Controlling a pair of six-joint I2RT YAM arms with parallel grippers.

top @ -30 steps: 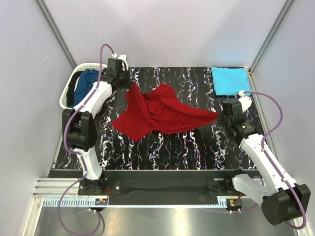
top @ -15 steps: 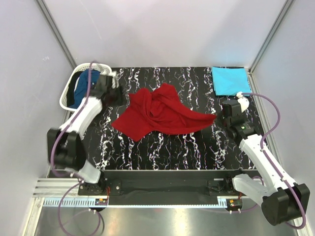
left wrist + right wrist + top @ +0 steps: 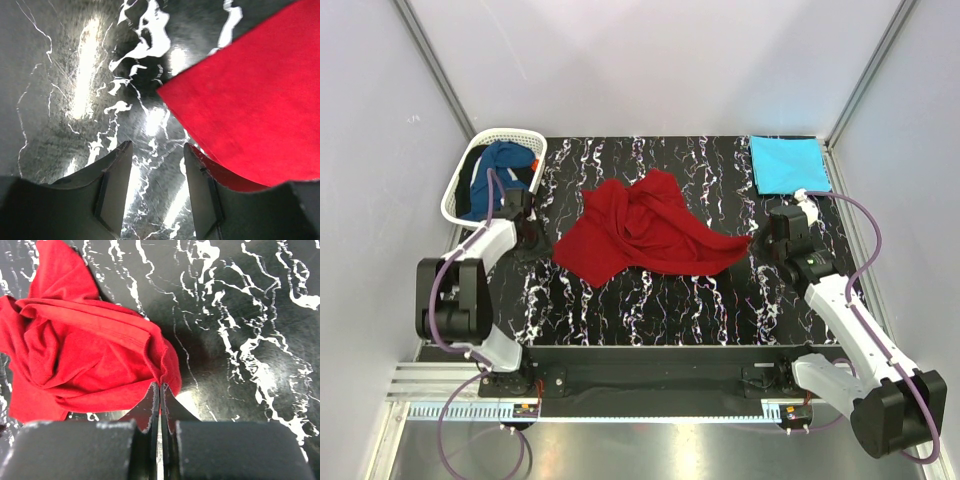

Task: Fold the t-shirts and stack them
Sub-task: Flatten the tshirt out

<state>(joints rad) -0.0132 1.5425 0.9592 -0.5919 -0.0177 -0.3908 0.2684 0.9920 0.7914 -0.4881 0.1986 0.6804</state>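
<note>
The right hand (image 3: 160, 386) was closed tight on a thin fold at the rim of the red t-shirt (image 3: 640, 235), with the fingers pressed together and only a lip of cloth caught between them. The rest of the garment lay bunched and creased on the counter (image 3: 660, 300) ahead of that hand and off to its left. That pinch looked meant to anchor one end so the cloth could be drawn out flat. The left hand (image 3: 157, 145) hung low with its fingers parted about halfway and nothing between them but bare counter. A flat corner of the red shirt lay just ahead and to that hand's right, its edge running behind the right finger without being gripped. It seemed lined up to take that corner as the second hold. The shirt was not yet spread, so folding had hardly begun. The turquoise t-shirt (image 3: 788, 164) lay folded square beyond the right hand, near the far corner of the counter and well apart from the red one, probably the base of the stack. The dark blue t-shirt (image 3: 502, 160) sat crumpled in the basket (image 3: 453, 188) beyond the left hand. Open counter lay near both hands on the side toward the arm bases, giving room to pull the red shirt taut, though the basket's wall stood close to the left hand.
</note>
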